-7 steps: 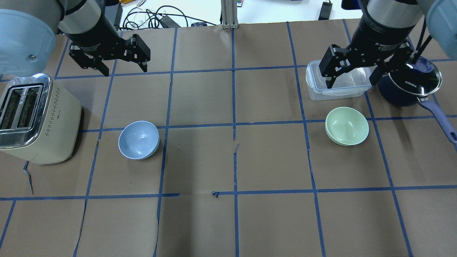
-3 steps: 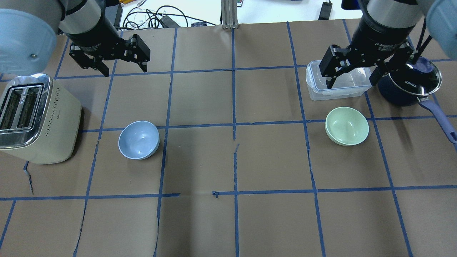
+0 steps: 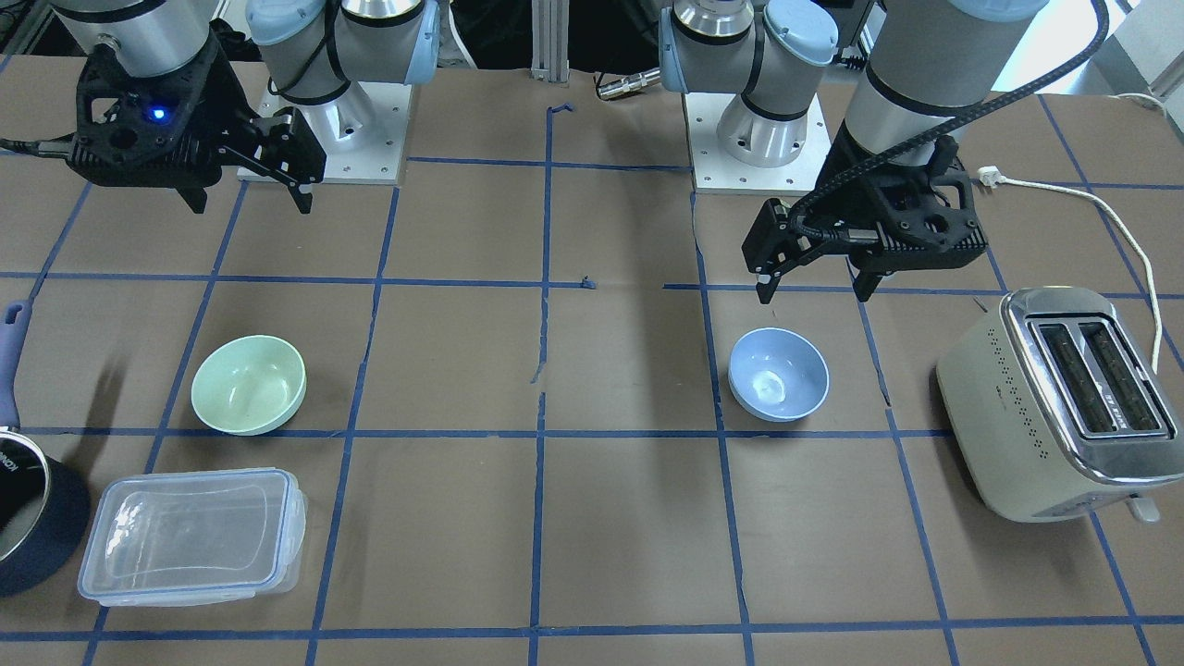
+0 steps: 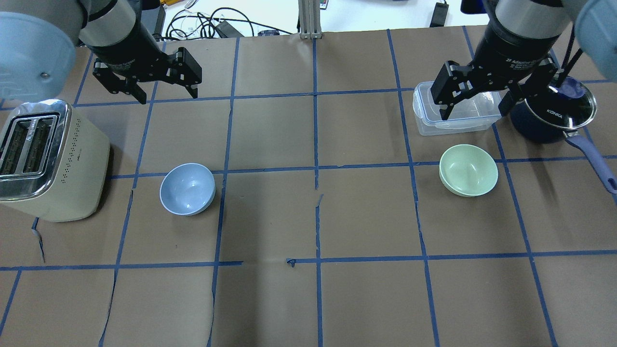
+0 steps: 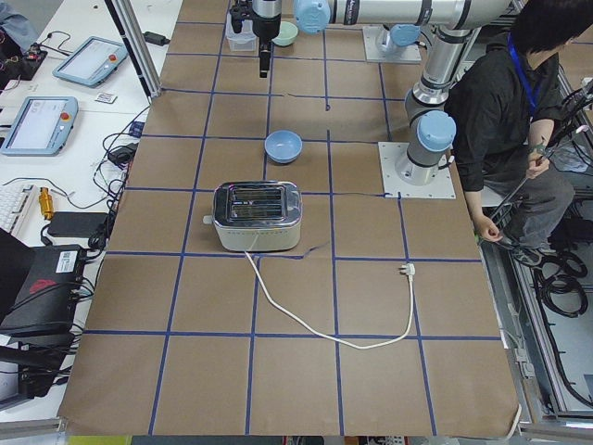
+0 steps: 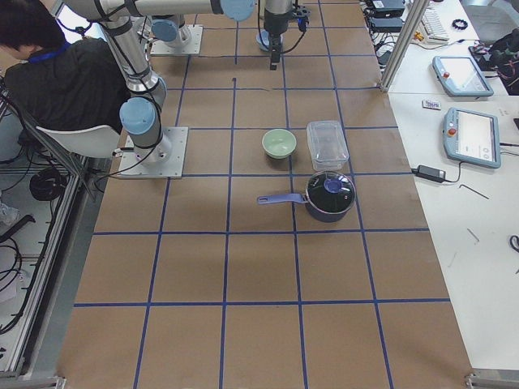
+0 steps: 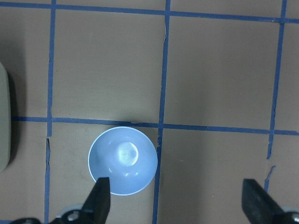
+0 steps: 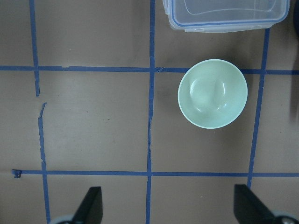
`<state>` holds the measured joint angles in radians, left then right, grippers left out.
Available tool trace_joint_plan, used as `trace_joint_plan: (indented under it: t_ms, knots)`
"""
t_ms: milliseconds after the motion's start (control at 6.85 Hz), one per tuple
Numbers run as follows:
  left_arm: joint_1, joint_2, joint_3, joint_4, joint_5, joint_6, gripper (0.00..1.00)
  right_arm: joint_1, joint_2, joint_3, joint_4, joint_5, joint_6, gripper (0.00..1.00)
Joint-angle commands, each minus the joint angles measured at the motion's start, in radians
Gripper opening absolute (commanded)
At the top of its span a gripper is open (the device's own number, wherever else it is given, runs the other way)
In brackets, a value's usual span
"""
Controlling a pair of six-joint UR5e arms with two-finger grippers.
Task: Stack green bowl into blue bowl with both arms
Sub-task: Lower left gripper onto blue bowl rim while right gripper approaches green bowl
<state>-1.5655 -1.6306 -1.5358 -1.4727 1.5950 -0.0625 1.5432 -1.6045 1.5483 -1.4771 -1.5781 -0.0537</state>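
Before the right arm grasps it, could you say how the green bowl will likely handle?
The green bowl looks rigid and probably light: small, seemingly plastic. Its glossy curved wall may be slippery, so gripping over the rim seems safer. Sitting upright, it should slide rather than tip.

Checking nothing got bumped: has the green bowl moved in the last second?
No. In the overhead view the green bowl sits where it was, still overlapping the same blue tape line near the clear container.

Silver-grey arms point(image 3: 934, 65), light-blue joint caps point(image 3: 800, 32), black jaws, black cable point(image 3: 1017, 91) on left arm
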Motion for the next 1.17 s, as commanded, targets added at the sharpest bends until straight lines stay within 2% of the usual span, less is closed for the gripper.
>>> trace_joint_plan:
  t_ms: [0, 146, 292, 730, 876, 1022]
  knots:
    - [0.017, -0.017, -0.006, -0.008, -0.001, 0.071, 1.00, 0.000, 0.002, 0.001, 0.000, 0.000, 0.000, 1.00]
    - [0.104, -0.028, -0.056, 0.006, 0.000, 0.272, 1.00, 0.000, 0.000, -0.001, 0.000, 0.001, 0.000, 1.00]
    - [0.213, -0.049, -0.149, 0.059, -0.016, 0.289, 1.00, 0.000, 0.000, 0.001, 0.000, 0.001, 0.000, 1.00]
    - [0.243, -0.123, -0.471, 0.398, -0.014, 0.323, 1.00, -0.017, 0.011, -0.001, -0.009, -0.003, -0.003, 1.00]
    - [0.245, -0.141, -0.512, 0.507, -0.006, 0.337, 1.00, -0.056, 0.012, 0.001, -0.012, -0.014, -0.014, 1.00]
    - [0.245, -0.150, -0.517, 0.523, 0.000, 0.343, 0.98, -0.140, 0.026, 0.004, -0.020, -0.016, -0.015, 1.00]
